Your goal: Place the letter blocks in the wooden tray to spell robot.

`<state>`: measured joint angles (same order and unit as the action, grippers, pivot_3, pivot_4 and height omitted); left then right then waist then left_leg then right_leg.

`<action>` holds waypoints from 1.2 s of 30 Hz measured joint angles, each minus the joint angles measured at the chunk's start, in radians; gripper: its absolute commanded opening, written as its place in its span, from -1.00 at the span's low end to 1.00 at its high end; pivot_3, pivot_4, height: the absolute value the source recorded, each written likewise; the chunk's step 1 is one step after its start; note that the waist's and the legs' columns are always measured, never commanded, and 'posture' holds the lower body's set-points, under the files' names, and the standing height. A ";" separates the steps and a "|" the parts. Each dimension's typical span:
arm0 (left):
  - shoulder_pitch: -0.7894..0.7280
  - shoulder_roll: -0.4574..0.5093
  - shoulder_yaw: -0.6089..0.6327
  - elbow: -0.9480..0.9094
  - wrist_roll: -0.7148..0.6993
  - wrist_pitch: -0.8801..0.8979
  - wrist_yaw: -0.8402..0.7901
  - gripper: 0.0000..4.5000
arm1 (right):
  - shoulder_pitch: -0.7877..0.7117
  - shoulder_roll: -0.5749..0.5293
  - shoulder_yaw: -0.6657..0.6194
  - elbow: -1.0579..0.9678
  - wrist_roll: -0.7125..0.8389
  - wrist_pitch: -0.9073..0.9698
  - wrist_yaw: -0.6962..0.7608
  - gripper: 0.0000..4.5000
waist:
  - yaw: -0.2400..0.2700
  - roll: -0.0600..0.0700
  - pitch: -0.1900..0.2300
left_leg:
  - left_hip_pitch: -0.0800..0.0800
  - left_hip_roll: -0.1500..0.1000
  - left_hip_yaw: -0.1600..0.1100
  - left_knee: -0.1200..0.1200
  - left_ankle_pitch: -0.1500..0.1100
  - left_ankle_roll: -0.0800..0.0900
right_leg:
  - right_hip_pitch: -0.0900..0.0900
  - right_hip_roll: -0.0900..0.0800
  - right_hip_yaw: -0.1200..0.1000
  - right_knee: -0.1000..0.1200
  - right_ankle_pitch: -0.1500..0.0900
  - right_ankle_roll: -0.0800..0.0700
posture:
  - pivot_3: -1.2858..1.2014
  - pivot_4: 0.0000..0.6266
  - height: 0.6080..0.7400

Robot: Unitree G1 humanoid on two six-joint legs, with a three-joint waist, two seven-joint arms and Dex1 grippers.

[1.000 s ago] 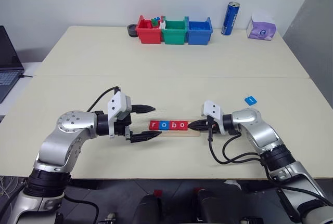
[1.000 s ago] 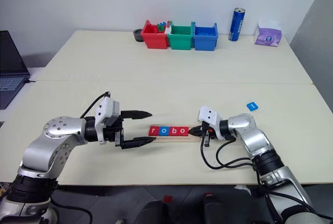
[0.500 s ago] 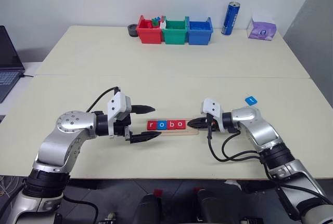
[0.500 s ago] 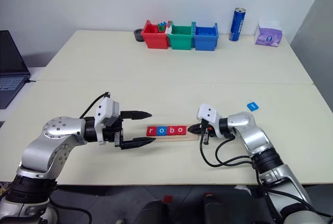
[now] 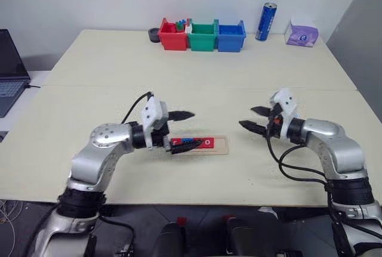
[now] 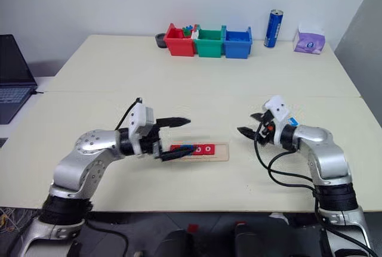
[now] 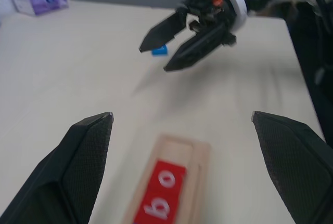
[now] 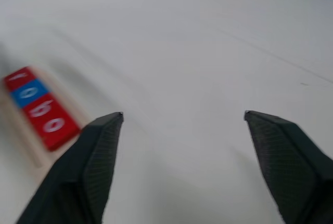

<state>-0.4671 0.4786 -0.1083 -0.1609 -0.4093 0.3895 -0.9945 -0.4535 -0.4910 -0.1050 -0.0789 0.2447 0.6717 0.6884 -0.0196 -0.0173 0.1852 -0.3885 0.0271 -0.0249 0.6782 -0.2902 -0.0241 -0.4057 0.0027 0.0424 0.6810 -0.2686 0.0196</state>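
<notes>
The wooden tray (image 5: 219,145) lies at the middle of the table with several letter blocks (image 5: 205,143) in its groove: red, blue, red, red, reading "robo" (image 8: 36,106). My left gripper (image 5: 196,128) is open at the tray's left end, its lower finger raised well above the table and hiding part of the blocks from view. My right gripper (image 5: 245,117) is open and raised off the table, to the right of the tray and apart from it. One more blue letter block (image 7: 160,51) lies on the table just behind the right gripper (image 7: 154,58).
Red (image 5: 172,36), green (image 5: 202,35) and blue (image 5: 231,34) bins stand at the far edge, with a blue can (image 5: 265,21) and a purple tissue pack (image 5: 301,33) to their right. A laptop (image 5: 9,69) sits off the table's left side.
My right gripper has left the tray's right end, risen, moved right and opened. My left gripper has moved right over the tray's left end, still open.
</notes>
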 measured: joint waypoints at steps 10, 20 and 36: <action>-0.160 -0.225 -0.163 0.236 0.214 -0.123 0.161 1.00 | -0.053 -0.006 -0.071 0.334 -0.079 -0.213 -0.195 0.99 | -0.013 0.000 0.000 | 0.001 -0.001 0.002 -0.001 0.000 0.000 | -0.001 0.002 0.002 0.000 0.000 0.000 | 0.03 -0.52 1.00; -0.183 -0.291 -0.175 0.278 0.258 -0.131 0.214 1.00 | -0.125 -0.018 -0.069 0.573 -0.080 -0.306 -0.148 0.99 | -0.012 0.001 0.000 | 0.000 0.000 0.002 -0.001 0.000 0.000 | -0.001 0.003 0.002 0.001 0.000 0.000 | 0.03 -0.52 1.00; -0.151 -0.249 -0.171 0.196 0.233 -0.070 0.176 1.00 | -0.122 -0.032 -0.095 0.635 -0.053 -0.303 -0.147 0.26 | -0.010 0.001 0.000 | 0.000 0.000 0.002 -0.001 0.000 0.000 | -0.001 0.001 0.002 0.000 0.000 0.000 | 0.03 -0.52 1.00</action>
<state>-0.6178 0.2295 -0.2794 0.0355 -0.1762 0.3191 -0.8186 -0.5752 -0.5229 -0.1999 0.5557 0.1914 0.3686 0.5416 -0.0292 -0.0163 0.1847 -0.3882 0.0271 -0.0228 0.6775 -0.2900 -0.0244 -0.4069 0.0037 0.0446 0.6815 -0.2683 0.0199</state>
